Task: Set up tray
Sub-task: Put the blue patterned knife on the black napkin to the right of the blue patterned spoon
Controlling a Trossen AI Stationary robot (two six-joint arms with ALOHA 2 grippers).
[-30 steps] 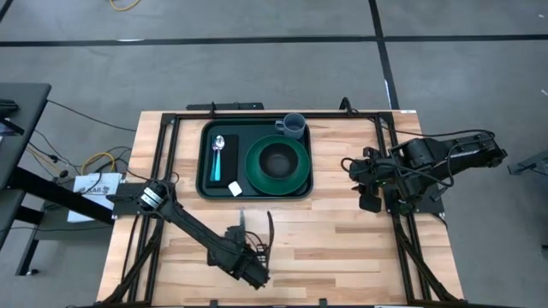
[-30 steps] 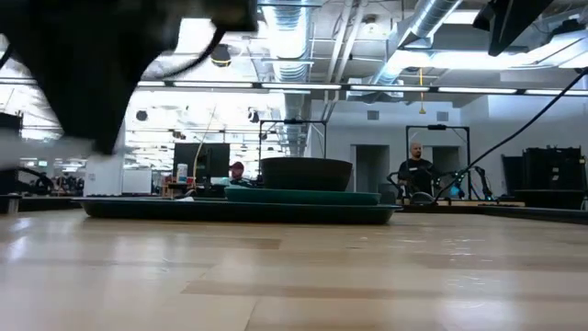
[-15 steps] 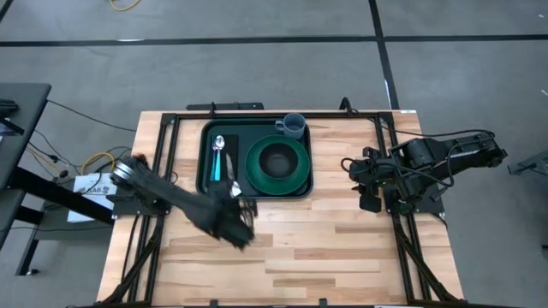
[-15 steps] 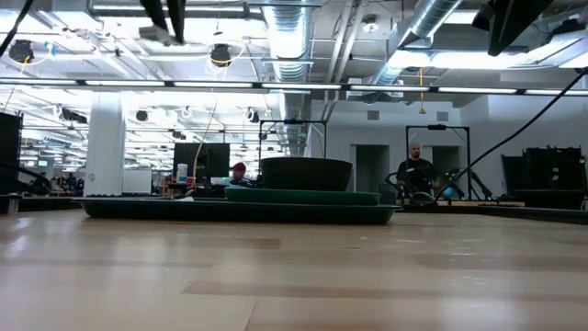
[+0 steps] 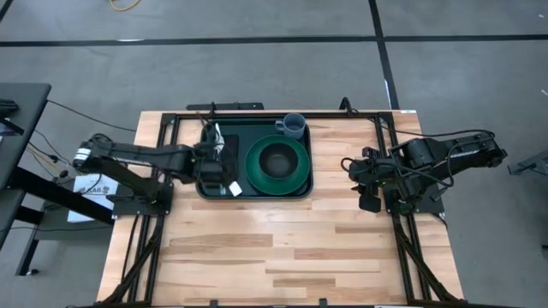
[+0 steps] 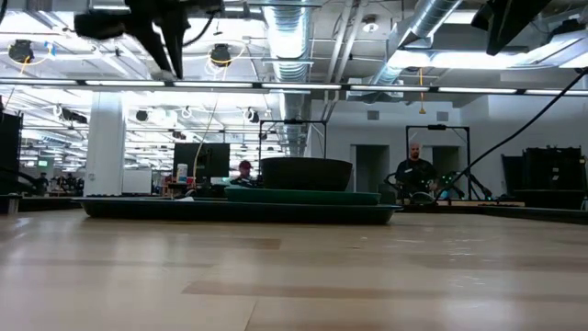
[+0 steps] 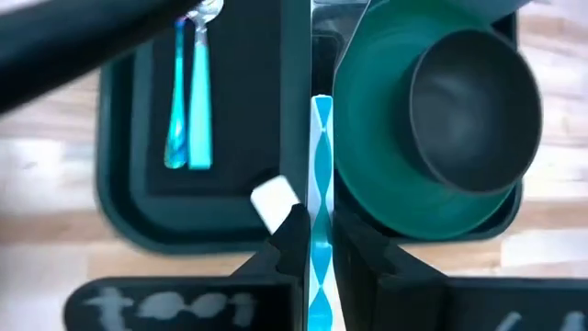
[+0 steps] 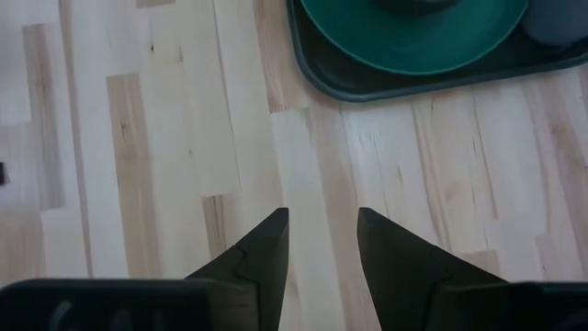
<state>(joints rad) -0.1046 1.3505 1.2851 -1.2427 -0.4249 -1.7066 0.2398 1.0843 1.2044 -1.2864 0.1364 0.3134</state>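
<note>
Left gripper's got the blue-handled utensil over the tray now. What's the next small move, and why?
Probably carry it further back over the napkin before lowering it. The left gripper grips the blue-handled utensil above the tray, over the gap between the black napkin, which already carries the spoon, and the green plate. The right gripper waits open off-tray.

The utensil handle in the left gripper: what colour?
Light blue handle, clearest in the left wrist view.

- You get bright, even overhead light on the worktop (image 5: pixel 282 248), with soft shadows.
- Ceiling lights (image 6: pixel 220 57) glare in your low view.
- Your left wrist view blurs at its edges.
</note>
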